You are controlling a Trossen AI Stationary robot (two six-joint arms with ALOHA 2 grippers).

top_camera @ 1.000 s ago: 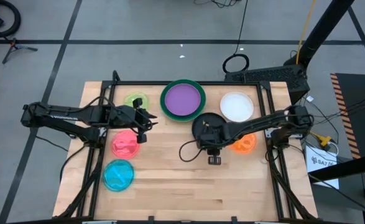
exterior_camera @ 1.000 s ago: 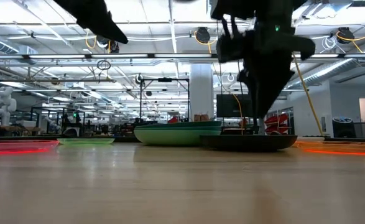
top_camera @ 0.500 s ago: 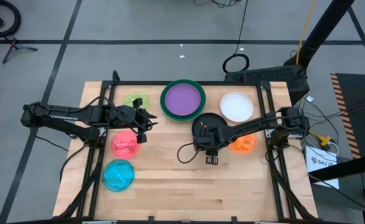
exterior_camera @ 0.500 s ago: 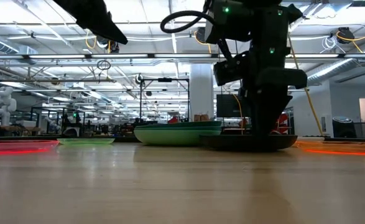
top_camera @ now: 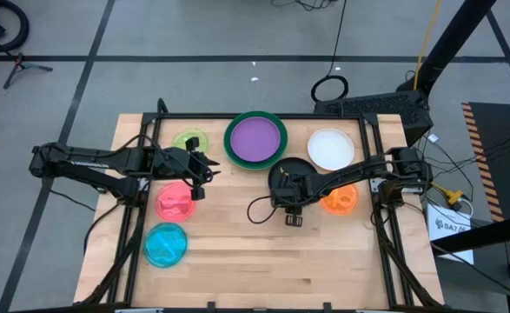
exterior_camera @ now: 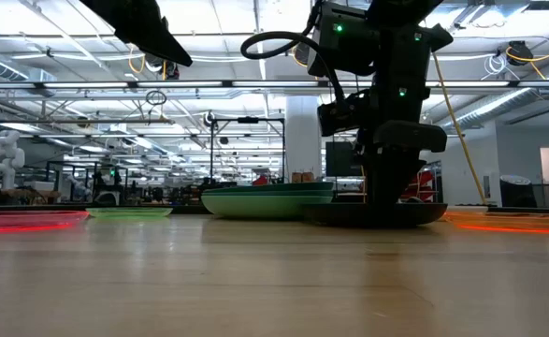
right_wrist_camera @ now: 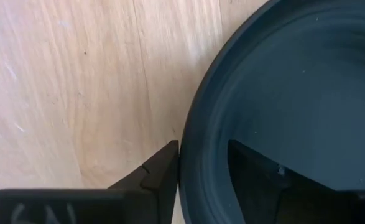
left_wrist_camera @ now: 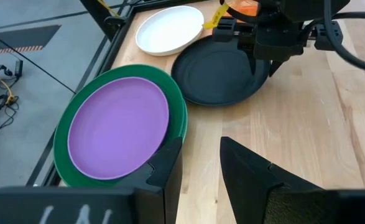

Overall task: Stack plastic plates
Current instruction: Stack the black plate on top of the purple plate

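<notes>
Right wrist view, right gripper (right_wrist_camera: 204, 163) straddling the black plate's (right_wrist_camera: 288, 93) rim, fingers apart, near the table's (top_camera: 237, 261) middle, left gripper (left_wrist_camera: 201, 163) parted, empty, beside purple-on-green plates (left_wrist_camera: 117, 127) at the far edge.

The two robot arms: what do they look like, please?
Both arms are dark, slim and jointed. The right arm carries a looping black cable and small green lights. The left pincer has two black angular fingers; white handwritten marks show at its base.

From above, the right arm covers much of the black plate (top_camera: 282, 176). The purple plate (top_camera: 256, 139) hides all but the green plate's (top_camera: 231, 148) rim.
</notes>
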